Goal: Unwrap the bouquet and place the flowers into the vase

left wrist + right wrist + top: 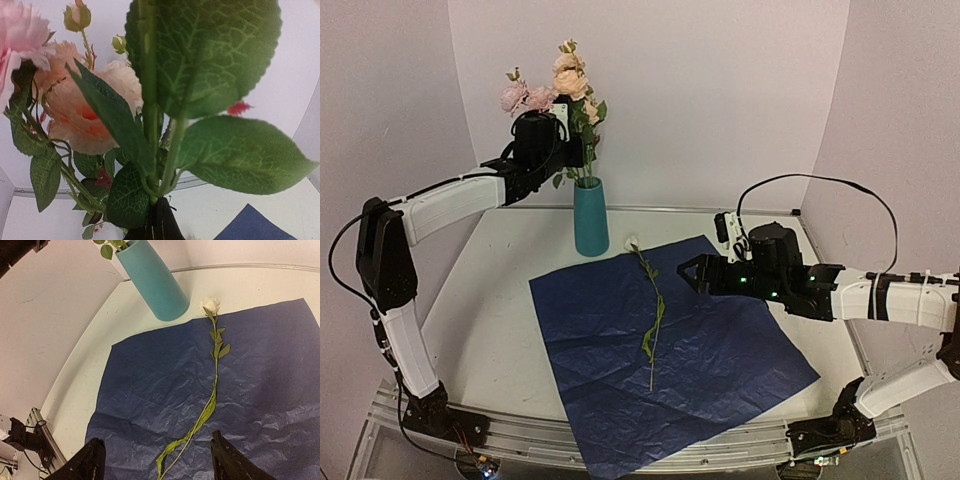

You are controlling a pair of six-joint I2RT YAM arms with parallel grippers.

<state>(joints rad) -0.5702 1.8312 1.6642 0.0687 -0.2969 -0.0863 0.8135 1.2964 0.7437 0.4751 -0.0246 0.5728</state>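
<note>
Right hand [160, 460] released above lone stem [216, 370] on paper [150, 390]; left hand [157, 227] clenched on flowers [570, 85] in vase [590, 215], so pulling away w/o letting go could tip it.

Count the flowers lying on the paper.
1. A white flower lies across the blue paper, its bloom near the vase. No more hide beneath the right arm.

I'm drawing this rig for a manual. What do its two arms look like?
Both the left arm and right arm have white, rounded link shells joined by black joint housings, ending in black jaws. A thin black cable arcs over the right arm, whose black wrist shows small green lights; another black cable runs beside the left arm.
</note>
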